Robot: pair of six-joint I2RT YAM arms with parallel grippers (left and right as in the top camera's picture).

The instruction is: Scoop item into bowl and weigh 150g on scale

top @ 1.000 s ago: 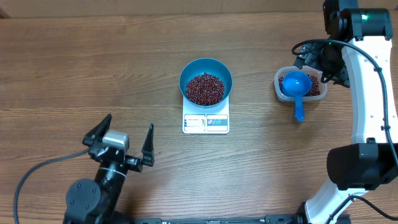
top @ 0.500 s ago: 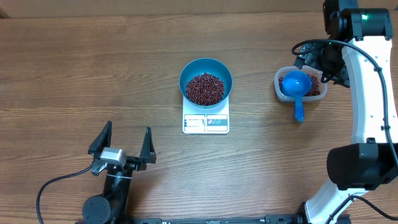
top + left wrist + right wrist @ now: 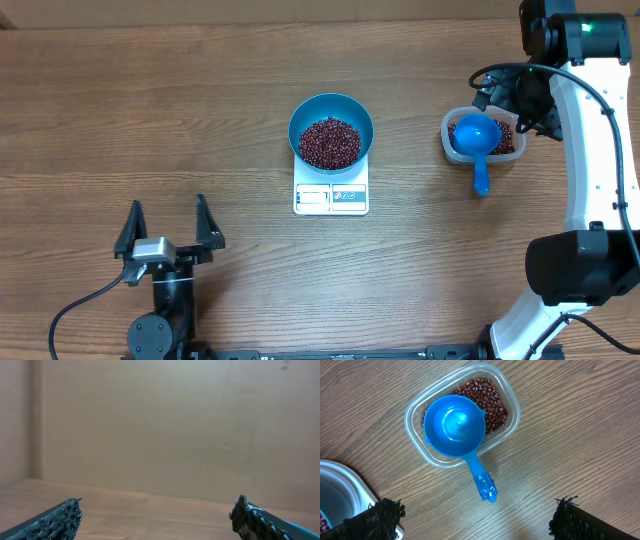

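Here, round teal-blue plastic bowl (image 3: 331,105) of small dark red-brown beans (image 3: 330,142) atop white square scale (image 3: 331,198), left tool (image 3: 168,214) spread apart, right tool (image 3: 479,510) likewise, above bright blue plastic scoop (image 3: 455,425).

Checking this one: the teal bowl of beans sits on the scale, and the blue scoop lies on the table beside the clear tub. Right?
Not quite. The bowl of beans does sit on the scale, but the blue scoop rests in the clear tub, handle overhanging its rim; the right wrist view shows it.
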